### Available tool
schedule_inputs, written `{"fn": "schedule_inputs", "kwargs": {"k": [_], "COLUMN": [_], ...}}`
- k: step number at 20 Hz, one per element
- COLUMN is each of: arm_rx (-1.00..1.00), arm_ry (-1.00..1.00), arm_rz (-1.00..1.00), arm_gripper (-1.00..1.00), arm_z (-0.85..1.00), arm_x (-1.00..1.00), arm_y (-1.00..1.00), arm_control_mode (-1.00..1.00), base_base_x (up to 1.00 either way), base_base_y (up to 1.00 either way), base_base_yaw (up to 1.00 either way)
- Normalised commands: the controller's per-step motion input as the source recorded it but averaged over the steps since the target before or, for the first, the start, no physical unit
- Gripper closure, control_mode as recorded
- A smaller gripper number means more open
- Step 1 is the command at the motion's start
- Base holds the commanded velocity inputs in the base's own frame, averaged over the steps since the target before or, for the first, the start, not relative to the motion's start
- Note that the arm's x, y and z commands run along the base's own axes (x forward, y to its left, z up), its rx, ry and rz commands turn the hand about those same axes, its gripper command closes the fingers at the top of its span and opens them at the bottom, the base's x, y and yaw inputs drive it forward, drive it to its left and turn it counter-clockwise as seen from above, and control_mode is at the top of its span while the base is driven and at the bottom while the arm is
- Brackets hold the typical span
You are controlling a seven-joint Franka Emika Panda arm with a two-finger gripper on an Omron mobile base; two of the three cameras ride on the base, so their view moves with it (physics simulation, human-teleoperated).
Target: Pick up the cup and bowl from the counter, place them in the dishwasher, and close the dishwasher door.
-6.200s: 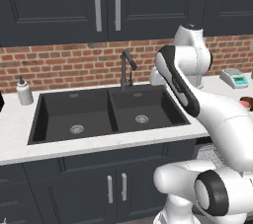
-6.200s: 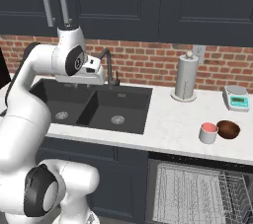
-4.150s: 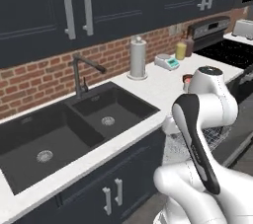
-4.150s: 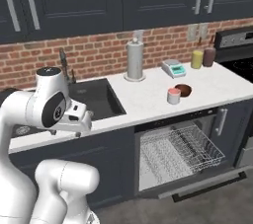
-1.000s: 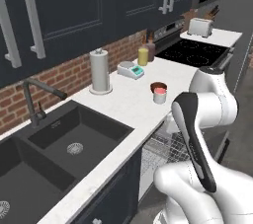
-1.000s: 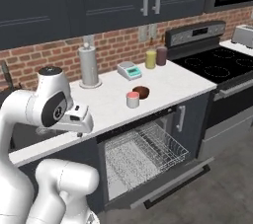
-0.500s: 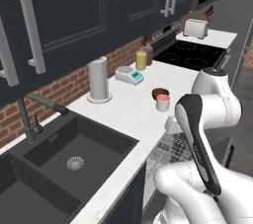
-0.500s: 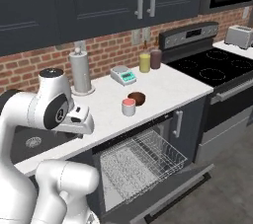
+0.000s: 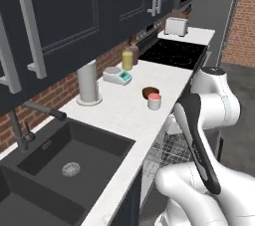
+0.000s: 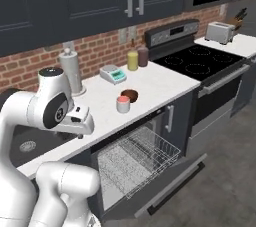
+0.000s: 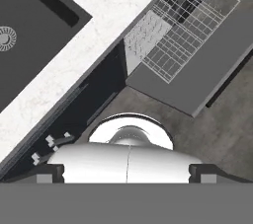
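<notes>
Approach step: nothing picked up yet. The cup (image 10: 123,104) and bowl (image 10: 129,95) sit touching each other on the surface (image 10: 160,85), near its front edge and well apart from the tool, which hangs folded close to the robot's body, looking down, its fingers standing wide apart and empty. The dishwasher (image 10: 137,163) is open, its door (image 10: 165,183) down and its rack (image 10: 140,154) pulled out below the cup. Next move, as judged: swing the arm up over the surface and lower the tool around the cup.
</notes>
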Motion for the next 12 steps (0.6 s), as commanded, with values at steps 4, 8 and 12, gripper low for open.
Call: {"fn": "schedule_inputs", "kwargs": {"k": [4, 8, 12], "arm_rx": [0.00, 0.00, 0.00], "arm_ry": [0.00, 0.00, 0.00], "arm_rz": [0.00, 0.00, 0.00], "arm_gripper": [-1.00, -1.00, -1.00], "arm_z": [0.00, 0.00, 0.00], "arm_x": [0.00, 0.00, 0.00], "arm_y": [0.00, 0.00, 0.00], "arm_control_mode": [1.00, 1.00, 1.00], "base_base_x": [0.22, 0.49, 0.62], "base_base_y": [0.70, 0.44, 0.30], "base_base_yaw": [-0.51, -0.37, -0.16]}}
